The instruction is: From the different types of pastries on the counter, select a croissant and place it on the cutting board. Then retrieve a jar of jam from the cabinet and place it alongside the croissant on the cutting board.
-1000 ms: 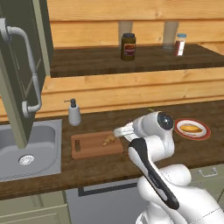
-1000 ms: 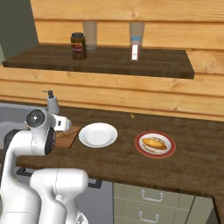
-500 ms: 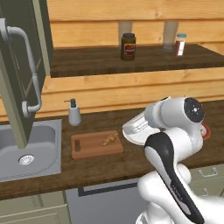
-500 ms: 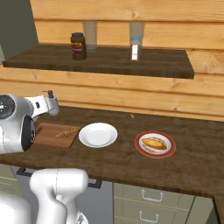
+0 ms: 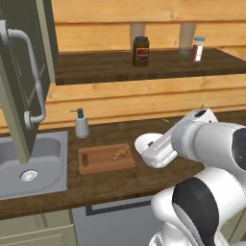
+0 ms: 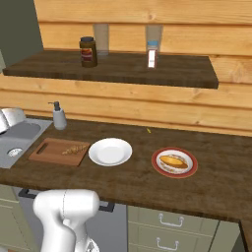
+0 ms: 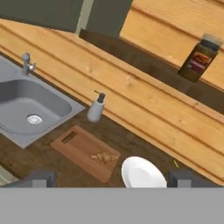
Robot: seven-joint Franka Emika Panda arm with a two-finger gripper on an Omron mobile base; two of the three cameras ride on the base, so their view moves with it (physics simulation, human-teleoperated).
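Setting: a kitchen (rendered). Dark wood-grain counter (image 6: 147,187) with a steel sink (image 5: 29,168) and faucet (image 7: 27,64) set into it, soap dispenser (image 5: 81,124) beside the sink. Plank wall with a shelf (image 6: 123,69) carrying jars. Drawer fronts with handles (image 6: 165,228) under the counter; cutting board (image 6: 58,151) and white plate (image 6: 110,151) laid out.

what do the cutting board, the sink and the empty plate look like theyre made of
Cutting board: wood, going by its reddish-brown matte face with faint grain and a slot handle. Sink: looks like brushed steel, an even grey with soft sheen and a round drain. Empty plate: plain glossy white, probably ceramic, though the render leaves plastic open.
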